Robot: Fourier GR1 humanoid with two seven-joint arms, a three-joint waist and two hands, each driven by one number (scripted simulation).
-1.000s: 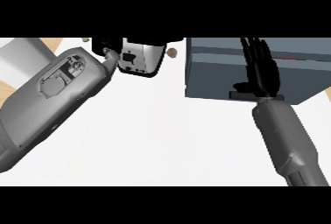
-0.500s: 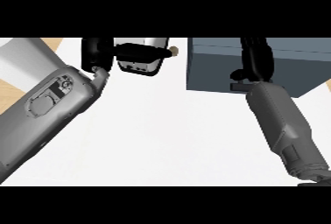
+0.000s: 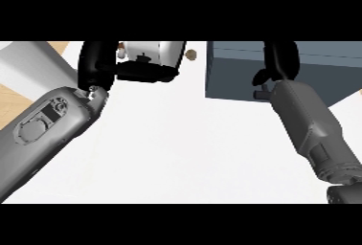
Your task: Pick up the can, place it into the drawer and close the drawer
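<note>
the black left hand [image 3: 99, 64] is beside a white and black object; the black right hand's [image 3: 281, 60] fingers can't be told, over the grey-blue box-shaped drawer [image 3: 233, 72]; the can is in the drawer, which is shut or nearly so.

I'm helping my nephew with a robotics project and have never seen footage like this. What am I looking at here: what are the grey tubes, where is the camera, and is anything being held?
The camera sits where the robot's head would be and looks steeply down at a white counter. The two grey tubes are the robot's forearms, coming in from the lower edge. Each ends in a black hand.

The left hand is at the upper left, beside a white and black object at the top edge; I cannot tell what that object is, or whether the hand holds it. No can is clearly visible.

The right hand reaches over a blue-grey box at the upper right, probably the drawer unit. Its fingers run past the top edge, so I cannot tell whether they are open or shut.

A strip of wooden surface shows at the far left.
</note>
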